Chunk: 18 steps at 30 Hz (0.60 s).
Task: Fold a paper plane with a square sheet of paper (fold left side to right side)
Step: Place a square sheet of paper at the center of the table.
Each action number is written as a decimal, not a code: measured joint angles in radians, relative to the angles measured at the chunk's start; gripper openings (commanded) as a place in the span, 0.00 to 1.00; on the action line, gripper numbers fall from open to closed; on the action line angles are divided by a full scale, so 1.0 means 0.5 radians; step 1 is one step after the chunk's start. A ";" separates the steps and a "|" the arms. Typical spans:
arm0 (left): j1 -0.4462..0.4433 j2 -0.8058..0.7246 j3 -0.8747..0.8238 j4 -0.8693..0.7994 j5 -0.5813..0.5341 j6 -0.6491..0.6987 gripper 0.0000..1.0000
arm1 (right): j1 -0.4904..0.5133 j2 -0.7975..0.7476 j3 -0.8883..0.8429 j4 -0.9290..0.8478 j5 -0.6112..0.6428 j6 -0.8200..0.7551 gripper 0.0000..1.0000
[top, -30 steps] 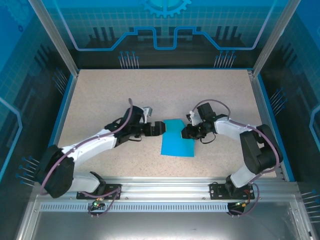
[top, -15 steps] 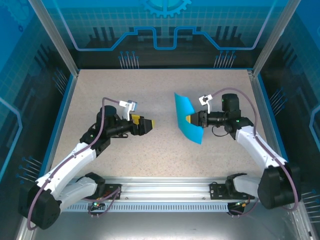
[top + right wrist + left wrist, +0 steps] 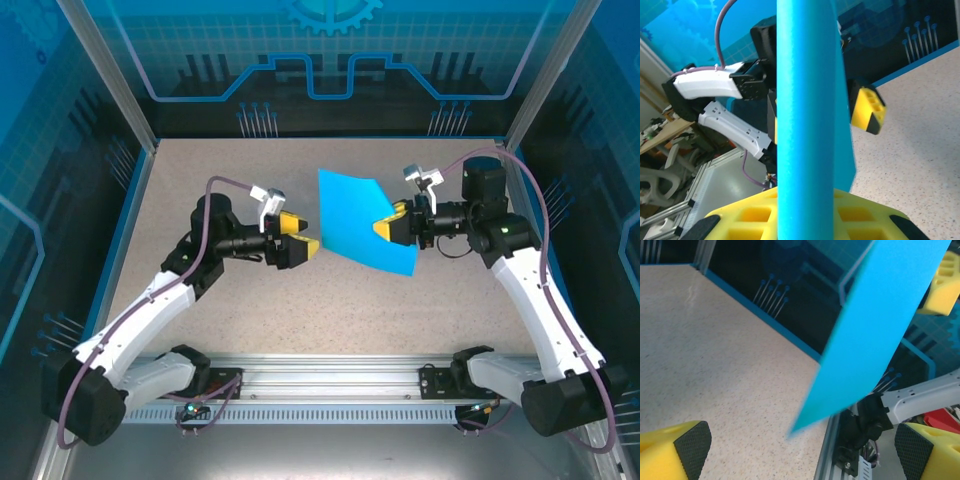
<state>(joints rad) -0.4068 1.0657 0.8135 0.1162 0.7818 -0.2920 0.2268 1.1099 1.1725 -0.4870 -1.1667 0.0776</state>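
My square sheet of paper (image 3: 362,222) is plain bright blue, one flat tone with no print on it. My left fingers (image 3: 292,221) and my right fingers (image 3: 386,228) are foam yellow, and their pads (image 3: 692,447) are black with a fine cross-hatched grain. My arms (image 3: 135,315) are white along the links and black at the joints, each with a dull purple cable (image 3: 230,180). The desk (image 3: 200,180) is beige, speckled all over with tiny dark and pale flecks, and has a blue rim (image 3: 330,139). The walls (image 3: 330,60) are translucent blue with a pale grid and lighter line patterns.
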 measured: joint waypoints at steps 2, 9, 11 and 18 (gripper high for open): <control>0.000 0.035 0.028 0.026 0.062 0.001 0.96 | 0.025 0.004 0.000 -0.038 -0.004 -0.018 0.21; -0.082 0.146 0.134 0.077 0.215 0.012 0.53 | 0.092 0.036 0.000 -0.061 0.014 -0.032 0.23; -0.119 0.175 0.161 0.089 0.243 0.018 0.29 | 0.094 0.047 0.000 -0.063 0.040 -0.032 0.25; -0.139 0.201 0.161 0.093 0.195 -0.004 0.00 | 0.061 0.050 -0.005 -0.095 0.311 -0.002 0.53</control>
<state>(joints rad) -0.4763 1.1664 0.8940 0.1627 0.8791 -0.2939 0.2573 1.1347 1.1702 -0.5343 -1.0111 0.0769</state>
